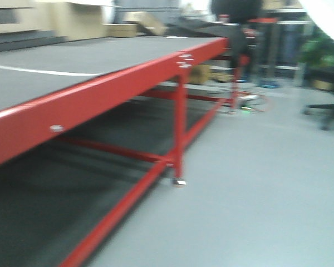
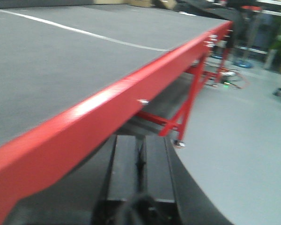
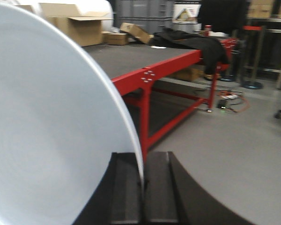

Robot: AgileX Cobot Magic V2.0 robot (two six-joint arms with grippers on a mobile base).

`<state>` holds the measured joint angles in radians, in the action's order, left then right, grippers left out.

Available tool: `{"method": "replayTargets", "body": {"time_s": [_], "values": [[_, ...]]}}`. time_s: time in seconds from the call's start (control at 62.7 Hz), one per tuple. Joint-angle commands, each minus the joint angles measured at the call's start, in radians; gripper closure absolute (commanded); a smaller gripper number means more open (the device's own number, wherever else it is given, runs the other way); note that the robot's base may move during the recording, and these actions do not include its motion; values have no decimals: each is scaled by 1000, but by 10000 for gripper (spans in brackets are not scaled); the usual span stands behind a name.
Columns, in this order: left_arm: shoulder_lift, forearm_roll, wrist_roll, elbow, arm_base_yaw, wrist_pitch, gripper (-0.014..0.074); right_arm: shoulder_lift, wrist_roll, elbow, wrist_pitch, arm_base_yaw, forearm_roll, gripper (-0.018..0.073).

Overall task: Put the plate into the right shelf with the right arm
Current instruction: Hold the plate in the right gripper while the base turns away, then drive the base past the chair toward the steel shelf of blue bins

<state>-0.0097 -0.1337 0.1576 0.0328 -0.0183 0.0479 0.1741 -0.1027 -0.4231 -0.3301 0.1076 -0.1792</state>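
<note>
1. The right gripper (image 3: pixel 143 187) is clamped on the plate (image 3: pixel 51 122). Its two black pads (image 3: pixel 126 187) press the rim from either side.
2. The plate stands on edge, and its white face fills the left half of the right wrist view. Its curved edge sweeps from the top left down to the pads. To the right of that edge the view is open.
3. The left gripper (image 2: pixel 140 164) has its pads pressed together with only a thin seam between them. It holds nothing.
4. The table (image 1: pixel 100 94) lies to the left, a gray top bounded by a red rail on its near side. In the left wrist view the rail runs close above the left gripper; whether they touch cannot be told.
5. A white line (image 2: pixel 84 33) crosses the top, running up to the rail at its right end.
6. A red leg (image 1: pixel 180 128) drops from the rail to a small foot on the floor (image 1: pixel 267 194). Red cross-bars run low between the legs under the top.
7. To the right of the rail a wide stretch of gray floor lies open.
8. At the far end a dark cloth (image 3: pixel 196 44) drapes over the table's corner.
9. Cables (image 3: pixel 232 101) lie on the floor near the far leg.
10. A chair (image 1: pixel 328 108) stands at the right edge of the front view, well apart from the table.
11. Boxes (image 3: pixel 79 26) sit beyond the table's far side.
12. All three views are blurred.
</note>
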Motion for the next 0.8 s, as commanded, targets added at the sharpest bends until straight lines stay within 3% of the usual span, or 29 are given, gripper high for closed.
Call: {"method": "replayTargets", "body": {"time_s": [0.0, 0.782], "values": [[-10, -8, -7, 10, -2, -90, 724, 12, -5, -29, 98, -4, -5, 505], [-10, -8, -7, 10, -2, -90, 724, 12, -5, -29, 98, -4, -5, 505]]}}
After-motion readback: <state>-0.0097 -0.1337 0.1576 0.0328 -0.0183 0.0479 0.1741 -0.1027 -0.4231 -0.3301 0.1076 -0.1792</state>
